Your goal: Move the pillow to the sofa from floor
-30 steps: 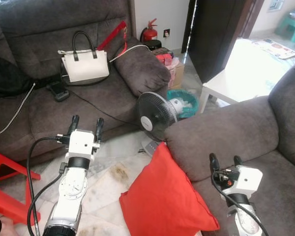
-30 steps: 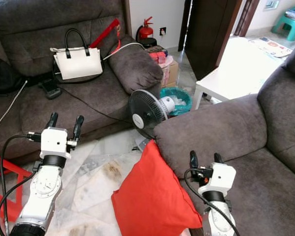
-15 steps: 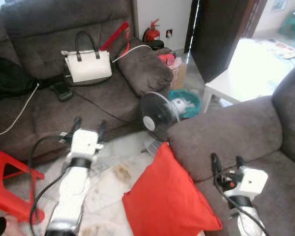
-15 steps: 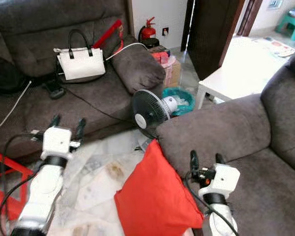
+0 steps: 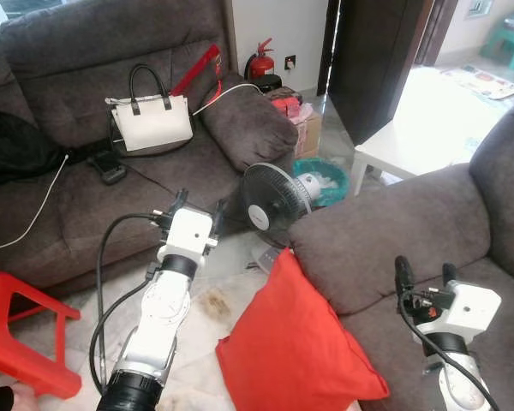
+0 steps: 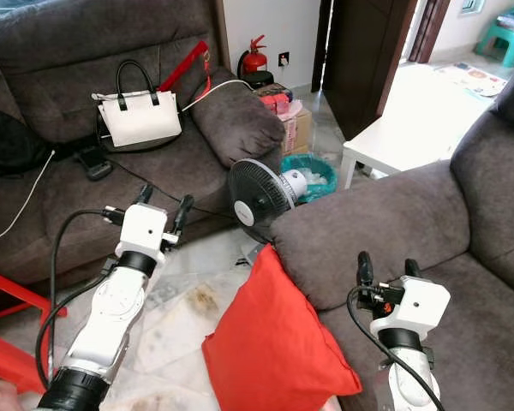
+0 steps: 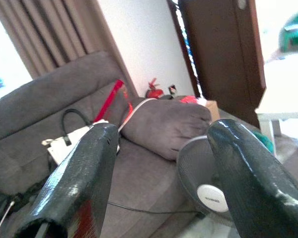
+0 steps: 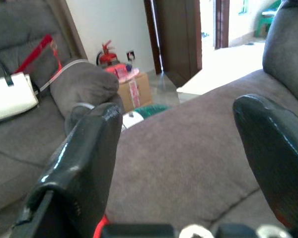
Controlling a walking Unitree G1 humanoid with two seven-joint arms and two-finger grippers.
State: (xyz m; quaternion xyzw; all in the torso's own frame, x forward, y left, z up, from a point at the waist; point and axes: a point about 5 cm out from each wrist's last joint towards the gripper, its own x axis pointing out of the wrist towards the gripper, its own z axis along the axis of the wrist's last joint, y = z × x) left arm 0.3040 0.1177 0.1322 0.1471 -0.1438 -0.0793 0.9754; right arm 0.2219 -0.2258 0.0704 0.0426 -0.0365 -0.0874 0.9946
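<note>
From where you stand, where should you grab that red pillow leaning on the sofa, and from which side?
Probably the red pillow by its upper corner, which stands up against the sofa armrest. Come from above, on the floor side, with the left gripper, which hovers open; the armrest blocks the other side. One gripper on each edge may be steadier.

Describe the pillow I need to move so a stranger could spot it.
Find the grey sofa on the robot's right. The pillow stands on the tiled floor, leaning against that sofa's armrest, just below the black fan. It is the only bright red cushion there.
</note>
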